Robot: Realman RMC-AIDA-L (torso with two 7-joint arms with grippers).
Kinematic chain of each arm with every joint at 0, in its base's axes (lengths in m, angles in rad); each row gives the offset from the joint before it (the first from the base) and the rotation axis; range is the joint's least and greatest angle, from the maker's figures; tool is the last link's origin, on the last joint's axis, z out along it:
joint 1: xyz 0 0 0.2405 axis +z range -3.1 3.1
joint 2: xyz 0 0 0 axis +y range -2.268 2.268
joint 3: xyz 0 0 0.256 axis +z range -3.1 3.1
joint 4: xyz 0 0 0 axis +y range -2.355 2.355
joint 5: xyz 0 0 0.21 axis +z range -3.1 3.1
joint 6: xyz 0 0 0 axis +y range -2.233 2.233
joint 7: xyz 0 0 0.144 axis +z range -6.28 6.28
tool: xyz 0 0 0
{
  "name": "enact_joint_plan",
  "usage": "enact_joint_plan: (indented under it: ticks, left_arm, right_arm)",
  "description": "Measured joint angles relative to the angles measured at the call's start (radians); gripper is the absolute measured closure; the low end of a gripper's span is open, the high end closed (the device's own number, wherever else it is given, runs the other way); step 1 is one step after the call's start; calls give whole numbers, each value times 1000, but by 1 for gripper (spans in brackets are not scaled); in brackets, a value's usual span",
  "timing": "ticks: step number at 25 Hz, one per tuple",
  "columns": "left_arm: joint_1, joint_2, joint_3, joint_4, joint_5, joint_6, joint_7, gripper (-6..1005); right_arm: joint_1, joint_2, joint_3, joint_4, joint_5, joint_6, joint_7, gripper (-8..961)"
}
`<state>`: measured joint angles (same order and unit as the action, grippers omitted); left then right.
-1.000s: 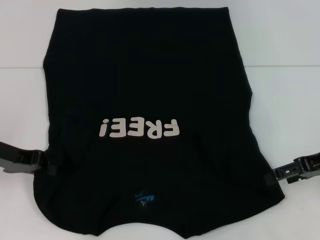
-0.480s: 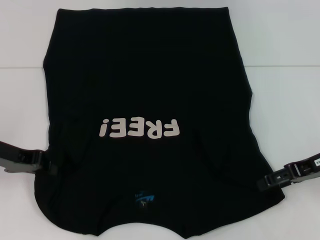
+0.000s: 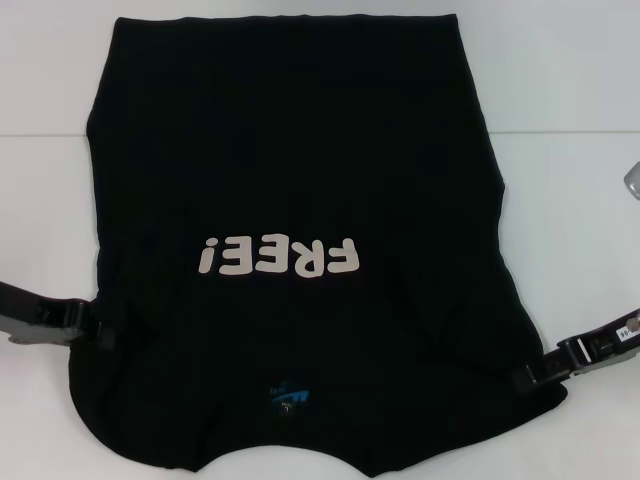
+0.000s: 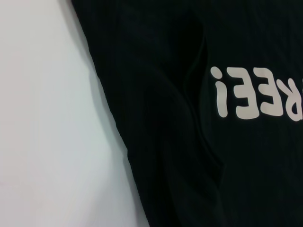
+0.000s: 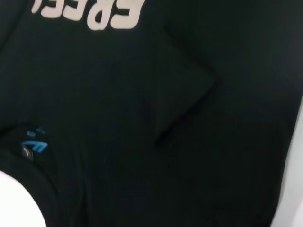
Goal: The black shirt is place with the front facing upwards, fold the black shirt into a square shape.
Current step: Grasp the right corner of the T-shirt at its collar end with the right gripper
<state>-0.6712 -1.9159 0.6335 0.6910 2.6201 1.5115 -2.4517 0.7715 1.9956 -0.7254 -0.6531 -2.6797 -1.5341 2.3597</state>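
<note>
The black shirt [image 3: 300,150] lies flat on the white table [image 3: 570,230], front up, with the white "FREE!" lettering [image 3: 280,258] across its middle and the blue neck label [image 3: 288,398] near the front edge. Both sleeves look folded in over the body. My left gripper [image 3: 98,335] rests at the shirt's left edge, level with the shoulder. At the right edge, near the shoulder corner, my right gripper [image 3: 527,376] meets the cloth. The left wrist view holds the shirt [image 4: 165,123] and its lettering [image 4: 255,92]. In the right wrist view I see the shirt [image 5: 142,118] and the label [image 5: 34,146].
White table [image 4: 47,118] lies on both sides of the shirt. A seam line [image 3: 570,131] runs across the table at the back. A small grey object [image 3: 633,182] pokes in at the right edge of the head view.
My right gripper has moved down and inward to the shirt's right shoulder corner. The left gripper and the shirt have stayed where they were.
</note>
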Motion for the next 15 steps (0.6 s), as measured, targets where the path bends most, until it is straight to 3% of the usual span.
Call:
enact_joint_plan:
  ticks: [15]
  left_arm:
    - [1,3,0,-5,-15,8,10,964]
  right_arm:
    - [0,-1,-12,-5,0,-7,9,575]
